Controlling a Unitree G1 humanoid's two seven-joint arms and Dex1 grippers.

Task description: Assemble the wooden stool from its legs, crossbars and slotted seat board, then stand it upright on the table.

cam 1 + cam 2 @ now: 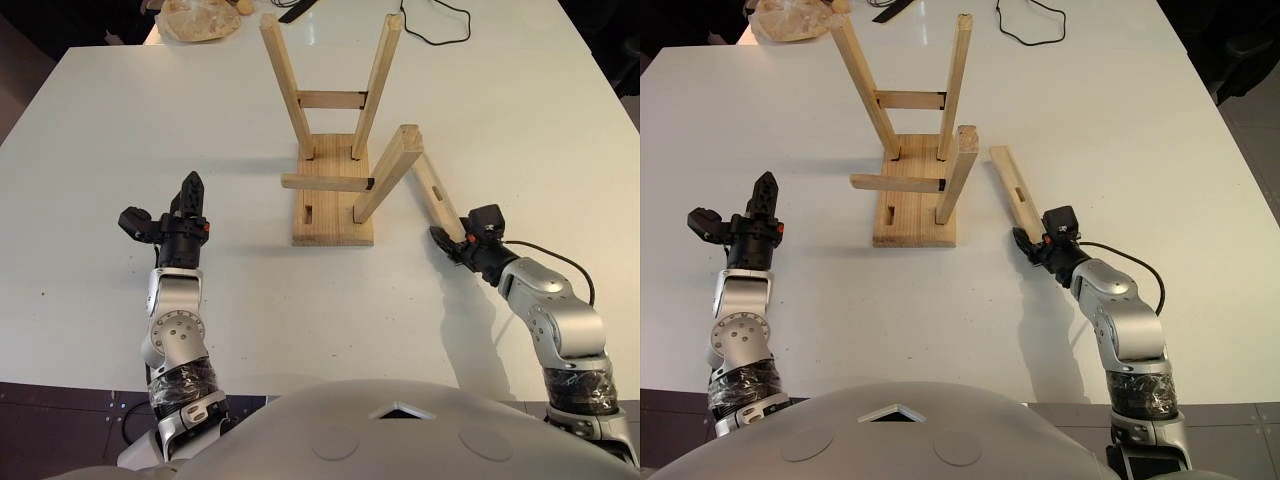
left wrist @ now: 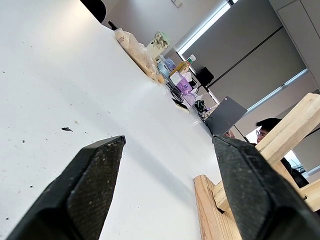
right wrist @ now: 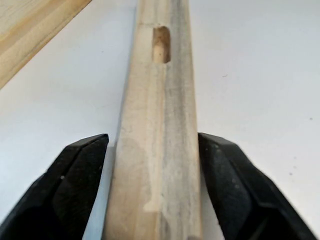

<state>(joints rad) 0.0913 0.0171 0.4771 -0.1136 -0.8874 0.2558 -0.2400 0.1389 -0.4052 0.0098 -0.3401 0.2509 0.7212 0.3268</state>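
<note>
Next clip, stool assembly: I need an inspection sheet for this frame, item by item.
Surface: white table, a few dark specks.
Job's things: seat board flat; three legs standing in it, two crossbars fitted; fourth leg lying loose to its right.
Clutter: plastic bag at far edge.
Grippers: left gripper open, above the table left of the board; right gripper, jaws open, straddling the fourth leg's near end.
Cables: black cable at far edge.
Surroundings: laptop, bottles beyond.
</note>
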